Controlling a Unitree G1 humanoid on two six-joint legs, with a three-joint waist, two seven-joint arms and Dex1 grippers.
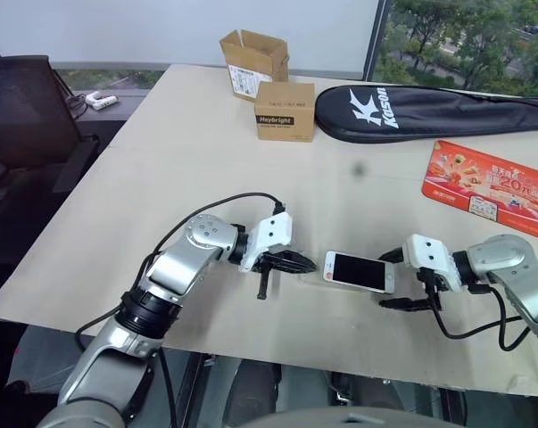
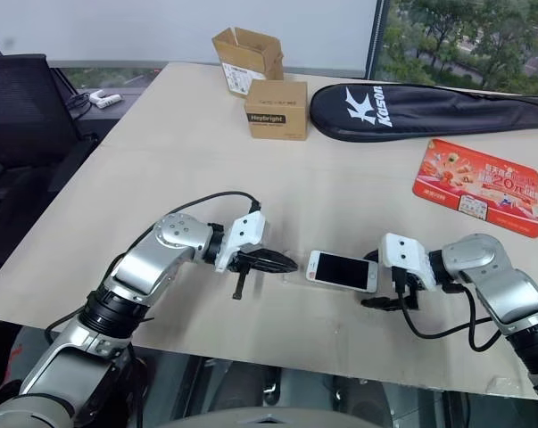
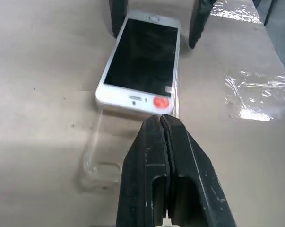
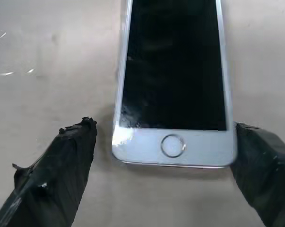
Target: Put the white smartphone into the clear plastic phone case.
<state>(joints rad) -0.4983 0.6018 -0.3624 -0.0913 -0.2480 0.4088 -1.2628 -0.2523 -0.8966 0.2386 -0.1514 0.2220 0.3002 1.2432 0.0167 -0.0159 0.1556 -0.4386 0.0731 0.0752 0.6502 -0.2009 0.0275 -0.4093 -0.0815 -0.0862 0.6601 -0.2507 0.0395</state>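
The white smartphone (image 1: 360, 271) lies lengthwise between my claws near the desk's (image 1: 197, 152) front edge, its left end half over the clear plastic phone case (image 3: 104, 163); my right gripper (image 1: 402, 279), wide open, straddles its home-button end, and my left gripper (image 1: 297, 264) is closed empty.

The white smartphone (image 3: 141, 66) has a glossy dark glass screen and a smooth bezel. The clear plastic phone case (image 3: 102, 156) looks thin and shiny. The table (image 1: 197, 152) is matt beige, the far boxes (image 1: 285, 111) brown cardboard.

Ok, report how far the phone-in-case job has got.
Partly done: in the left wrist view the slim white smartphone with a dark screen lies only partway over the thin clear plastic phone case, whose near end juts out bare. Nothing is held: the left gripper is shut, the right gripper open around the phone's end. Left: seating it fully.
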